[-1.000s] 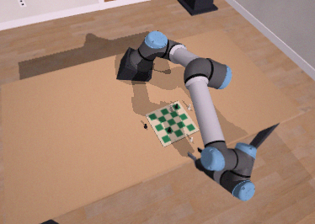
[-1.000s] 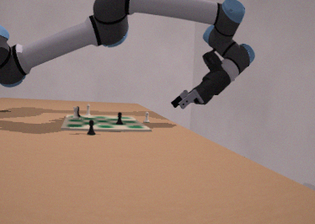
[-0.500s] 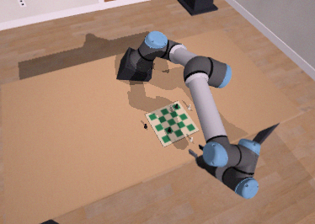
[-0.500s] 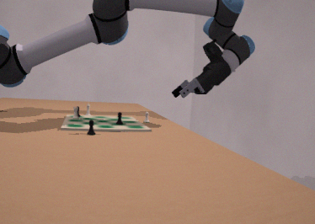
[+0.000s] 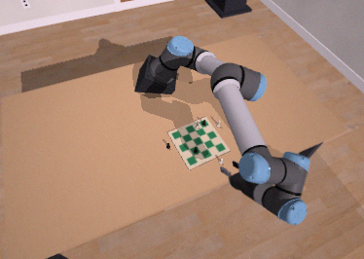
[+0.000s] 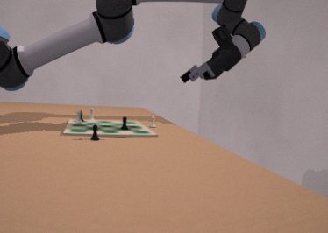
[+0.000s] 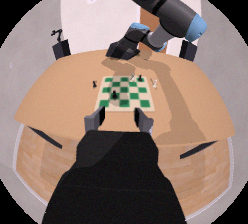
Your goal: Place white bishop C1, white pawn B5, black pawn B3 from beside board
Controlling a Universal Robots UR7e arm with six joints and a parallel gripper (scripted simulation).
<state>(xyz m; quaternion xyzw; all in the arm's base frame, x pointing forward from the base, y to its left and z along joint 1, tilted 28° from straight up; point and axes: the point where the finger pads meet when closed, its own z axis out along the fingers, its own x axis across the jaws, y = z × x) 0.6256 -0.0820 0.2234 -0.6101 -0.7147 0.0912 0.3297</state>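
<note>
The green and cream board point(image 5: 225, 150) point(image 6: 146, 135) point(image 7: 98, 107) lies flat on the table. The black pawn point(image 5: 168, 146) point(image 6: 95, 133) point(image 7: 94, 84) stands beside it, left in the top view. A slim white piece, apparently the bishop point(image 5: 219, 124) point(image 6: 92, 115) point(image 7: 154, 84), stands off the opposite side. The apparent white pawn point(image 5: 221, 161) point(image 6: 153, 123) stands off a board edge near the gripper side; it is not visible in the wrist view. My gripper point(image 5: 229, 166) point(image 6: 188, 75) point(image 7: 119, 113) is open and empty, tilted, high above the table.
On the board stand a white piece point(image 5: 198, 126) point(image 6: 79, 117) point(image 7: 132, 78) with a black piece point(image 5: 204, 123) point(image 7: 140, 78) close beside it, and another black piece point(image 5: 196, 150) point(image 6: 124, 123) point(image 7: 114, 94) apart. The arm reaches over the table point(image 5: 97, 162) past the board's side.
</note>
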